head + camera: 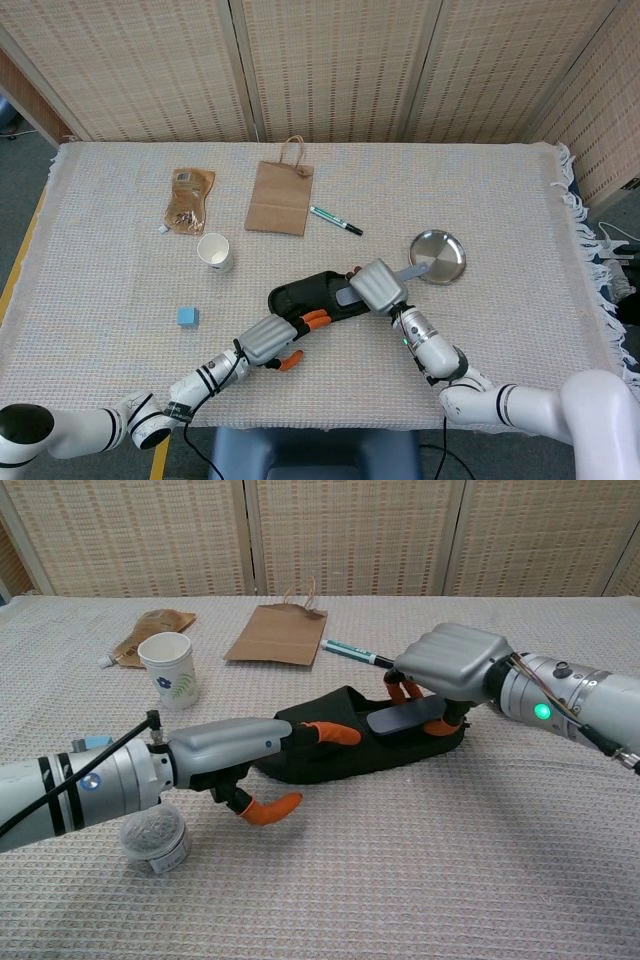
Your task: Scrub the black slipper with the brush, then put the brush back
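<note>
The black slipper [305, 296] [335, 752] lies at the table's middle. My right hand [376, 285] [455, 660] grips the grey brush [404, 719] and holds it down on the slipper's right end. In the head view the brush [407, 270] has its handle sticking out past the hand toward the metal plate. My left hand [267, 340] [232, 745] holds the slipper's left end, its orange-tipped fingers lying over the slipper's edge. The thumb is down beside the slipper, near the cloth.
A paper bag [280, 197] and a pen [335, 220] lie behind the slipper. A metal plate [437, 256] sits to the right. A paper cup [215, 252], a snack pouch [188, 200] and a blue cube [187, 316] are on the left. A small clear jar [155, 837] stands by my left forearm.
</note>
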`<state>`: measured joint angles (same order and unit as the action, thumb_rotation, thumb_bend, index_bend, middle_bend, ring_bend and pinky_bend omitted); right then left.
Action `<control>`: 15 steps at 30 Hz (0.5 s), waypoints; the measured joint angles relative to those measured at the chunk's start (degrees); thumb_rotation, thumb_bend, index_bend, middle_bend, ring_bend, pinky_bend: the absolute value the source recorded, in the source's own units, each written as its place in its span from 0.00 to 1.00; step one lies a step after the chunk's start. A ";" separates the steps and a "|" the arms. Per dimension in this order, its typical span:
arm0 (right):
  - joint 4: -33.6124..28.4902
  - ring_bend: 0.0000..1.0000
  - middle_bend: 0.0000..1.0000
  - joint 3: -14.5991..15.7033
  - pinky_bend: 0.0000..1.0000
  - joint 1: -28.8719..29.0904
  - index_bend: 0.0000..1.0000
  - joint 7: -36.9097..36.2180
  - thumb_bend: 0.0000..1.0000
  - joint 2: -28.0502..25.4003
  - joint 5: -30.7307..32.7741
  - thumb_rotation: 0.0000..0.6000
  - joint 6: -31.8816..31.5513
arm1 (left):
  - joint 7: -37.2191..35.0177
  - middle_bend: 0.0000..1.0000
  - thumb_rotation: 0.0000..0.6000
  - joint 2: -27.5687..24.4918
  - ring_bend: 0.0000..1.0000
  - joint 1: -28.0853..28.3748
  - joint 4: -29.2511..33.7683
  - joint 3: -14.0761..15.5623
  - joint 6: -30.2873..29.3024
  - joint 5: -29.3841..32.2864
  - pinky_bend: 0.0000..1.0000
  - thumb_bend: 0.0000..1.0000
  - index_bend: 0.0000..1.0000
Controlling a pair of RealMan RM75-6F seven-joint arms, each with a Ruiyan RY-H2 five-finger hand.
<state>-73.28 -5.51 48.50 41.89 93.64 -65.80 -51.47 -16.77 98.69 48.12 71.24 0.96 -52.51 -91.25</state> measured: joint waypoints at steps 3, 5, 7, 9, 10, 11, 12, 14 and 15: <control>-0.03 0.64 0.74 -0.09 0.89 -0.36 0.91 0.75 0.55 -0.97 1.12 1.00 -0.32 | 0.64 0.00 1.00 0.01 0.00 -0.03 0.26 -0.07 -0.02 0.12 0.04 0.58 0.00; -0.84 0.64 0.74 -0.42 0.89 -0.49 0.91 0.52 0.55 -1.66 1.73 1.00 -0.43 | 0.95 0.00 1.00 0.00 0.00 -0.03 0.37 -0.16 -0.02 0.23 0.04 0.58 0.00; -1.70 0.64 0.74 -0.71 0.89 -0.62 0.91 -0.31 0.55 -2.09 1.66 1.00 -0.63 | 1.25 0.00 1.00 -0.09 0.00 -0.04 0.45 -0.33 -0.25 0.25 0.04 0.58 0.00; -2.76 0.64 0.74 -1.08 0.89 -0.85 0.91 -2.17 0.55 -2.66 1.09 1.00 -1.09 | 1.33 0.00 1.00 -0.25 0.00 -0.11 0.52 -0.51 -0.95 0.10 0.04 0.58 0.00; -3.22 0.64 0.74 -1.25 0.89 -0.98 0.91 -3.22 0.55 -2.96 0.68 1.00 -1.39 | 1.24 0.00 1.00 -0.35 0.00 -0.16 0.57 -0.58 -1.40 -0.05 0.04 0.58 0.00; -3.84 0.64 0.74 -1.49 0.89 -1.22 0.91 -4.82 0.55 -3.40 0.00 1.00 -1.91 | 1.05 0.00 1.00 -0.50 0.00 -0.23 0.65 -0.63 -1.92 -0.24 0.04 0.58 0.00; -4.30 0.64 0.74 -1.66 0.89 -1.43 0.91 -6.12 0.55 -3.79 -0.57 1.00 -2.37 | 0.60 0.00 1.00 -0.78 0.00 -0.32 0.80 -0.68 -2.64 -0.55 0.04 0.58 0.00; -5.29 0.64 0.74 -2.07 0.89 -2.07 0.91 -9.11 0.55 -5.03 -2.16 1.00 -3.85 | 0.02 0.00 1.00 -1.47 0.00 -0.46 1.09 -0.71 -3.55 -1.03 0.04 0.56 0.00; -5.51 0.64 0.74 -2.22 0.89 -2.36 0.91 -10.07 0.55 -5.56 -2.86 1.00 -4.71 | -0.23 0.00 1.00 -2.02 0.00 -0.57 1.38 -0.73 -4.15 -1.33 0.04 0.55 0.00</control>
<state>-78.79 -7.73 46.14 31.83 88.08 -68.66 -56.18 -17.00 96.67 47.55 72.62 0.23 -56.66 -92.58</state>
